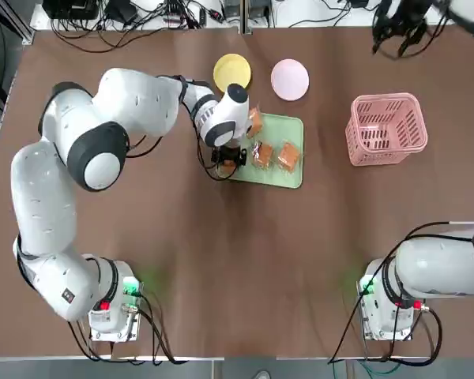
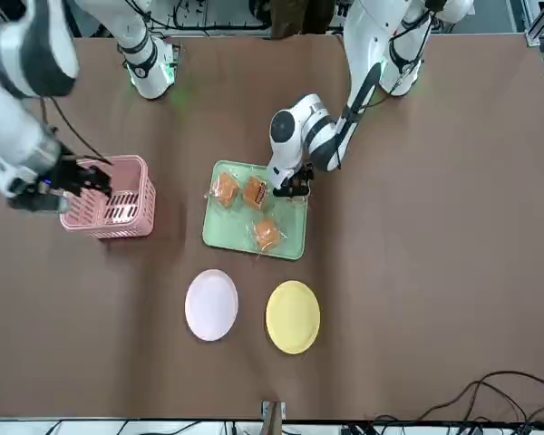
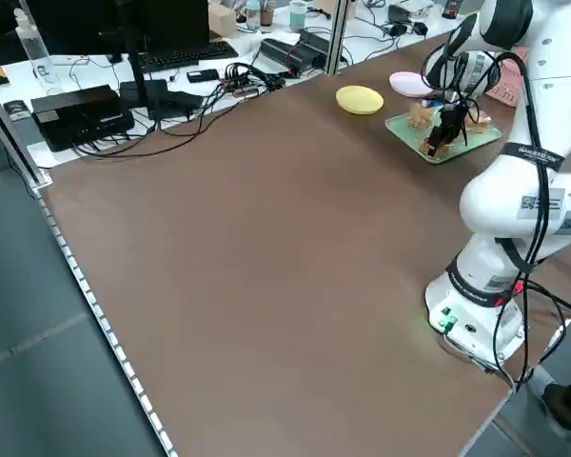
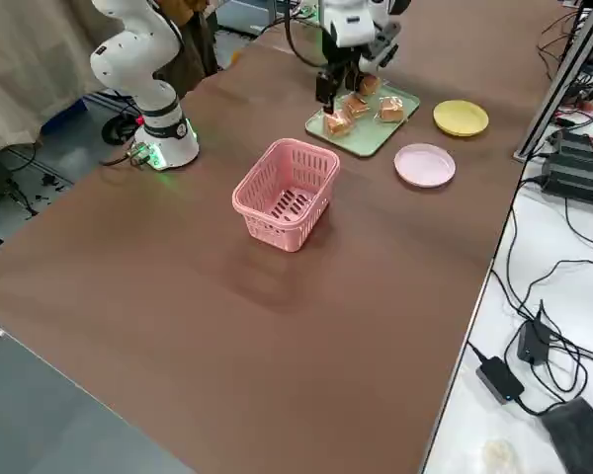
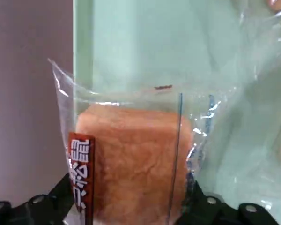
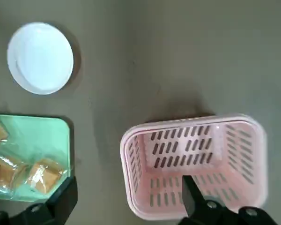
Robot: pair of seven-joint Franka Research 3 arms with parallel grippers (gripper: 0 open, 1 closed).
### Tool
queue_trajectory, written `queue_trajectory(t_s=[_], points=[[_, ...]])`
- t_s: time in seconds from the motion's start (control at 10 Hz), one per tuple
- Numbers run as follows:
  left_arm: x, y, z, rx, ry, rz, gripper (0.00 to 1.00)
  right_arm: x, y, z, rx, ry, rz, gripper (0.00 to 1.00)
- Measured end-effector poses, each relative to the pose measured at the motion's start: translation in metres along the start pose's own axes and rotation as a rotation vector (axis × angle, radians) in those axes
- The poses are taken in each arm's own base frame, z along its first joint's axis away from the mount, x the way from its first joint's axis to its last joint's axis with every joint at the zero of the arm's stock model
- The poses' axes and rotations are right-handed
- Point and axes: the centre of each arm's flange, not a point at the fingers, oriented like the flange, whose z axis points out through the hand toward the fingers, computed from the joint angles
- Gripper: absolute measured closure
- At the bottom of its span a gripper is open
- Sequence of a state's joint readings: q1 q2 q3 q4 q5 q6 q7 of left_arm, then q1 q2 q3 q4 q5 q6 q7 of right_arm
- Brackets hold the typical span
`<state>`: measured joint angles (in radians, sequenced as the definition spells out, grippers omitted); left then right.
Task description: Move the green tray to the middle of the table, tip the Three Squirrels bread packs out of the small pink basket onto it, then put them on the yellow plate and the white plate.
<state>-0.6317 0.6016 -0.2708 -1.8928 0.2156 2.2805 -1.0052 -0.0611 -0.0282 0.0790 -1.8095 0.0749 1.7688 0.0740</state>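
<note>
The green tray (image 1: 291,126) lies mid-table with three Three Squirrels bread packs (image 1: 261,153) showing on it. My left gripper (image 1: 229,158) is down at the tray's left edge. Its open fingers stand on either side of another bread pack (image 5: 131,154), which lies mostly inside the tray, against its rim. The small pink basket (image 1: 385,129) stands upright and empty to the right of the tray. My right gripper (image 1: 399,35) hangs open above the table beyond the basket, holding nothing. The yellow plate (image 1: 232,73) and the white plate (image 1: 290,80) sit bare behind the tray.
Cables and electronics (image 1: 126,16) crowd the strip past the table's far edge. Both arm bases (image 1: 114,304) stand at the near edge. The left arm's bulky elbow (image 1: 103,150) reaches over the table's left half.
</note>
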Motion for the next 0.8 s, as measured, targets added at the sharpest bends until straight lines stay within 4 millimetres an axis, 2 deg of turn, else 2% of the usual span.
queue_trajectory(t_s=[0.1, 0.2, 0.3, 0.6, 0.8], points=[[0.001, -0.001, -0.003, -0.003, 0.004, -0.002, 0.0, -0.003, 0.008, -0.038, 0.001, -0.008, -0.005, 0.01], [0.005, -0.003, -0.015, -0.01, 0.016, -0.009, 0.0, -0.009, 0.016, -0.067, 0.001, -0.022, -0.004, 0.01], [0.01, -0.009, -0.037, -0.015, 0.034, -0.021, 0.0, -0.016, 0.021, -0.082, -0.003, -0.045, 0.002, 0.01], [0.04, -0.04, -0.12, -0.064, 0.124, -0.001, 0.0, -0.038, 0.022, -0.1, -0.015, -0.086, 0.003, 0.02], [0.059, -0.036, -0.146, -0.101, 0.164, 0.045, 0.0, -0.041, 0.022, -0.1, -0.017, -0.104, 0.006, 0.02]])
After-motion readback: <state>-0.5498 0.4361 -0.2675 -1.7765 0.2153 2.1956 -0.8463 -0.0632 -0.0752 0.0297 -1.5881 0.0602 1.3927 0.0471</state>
